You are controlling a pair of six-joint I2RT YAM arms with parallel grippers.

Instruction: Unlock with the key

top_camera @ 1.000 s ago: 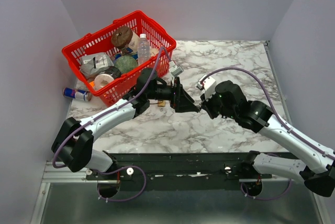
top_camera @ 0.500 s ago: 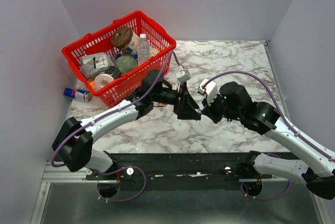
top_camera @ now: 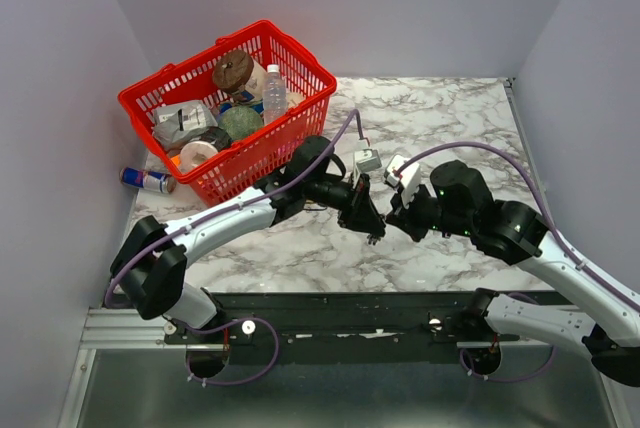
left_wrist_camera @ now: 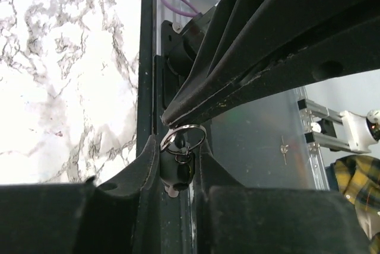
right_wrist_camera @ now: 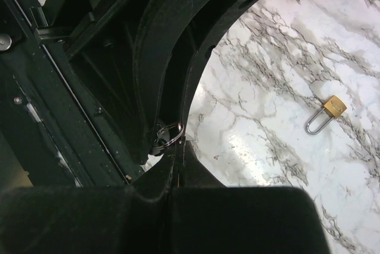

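Between the two fingertip pairs, lifted off the worktop (right_wrist_camera: 267,58), hangs the key (left_wrist_camera: 177,170), and it's a handover in mid-air! The left gripper (top_camera: 373,233) has its fingers pinching the black head from both sides. The right gripper (top_camera: 393,220) is pressed together, with the small ring (left_wrist_camera: 183,136) seemingly caught right at its tip.

The key's long axis runs down across the left gripper's fingers: ring up toward the right gripper, and what looks like the short metal blade pointing down below the left gripper's own fingertips. That's the catch, I'd say; the blade needs to face out.

And the padlock (right_wrist_camera: 325,114)? It lies flat on the marble, well apart, off to one side of the right gripper's tips. Which arm is nearer I can't tell.
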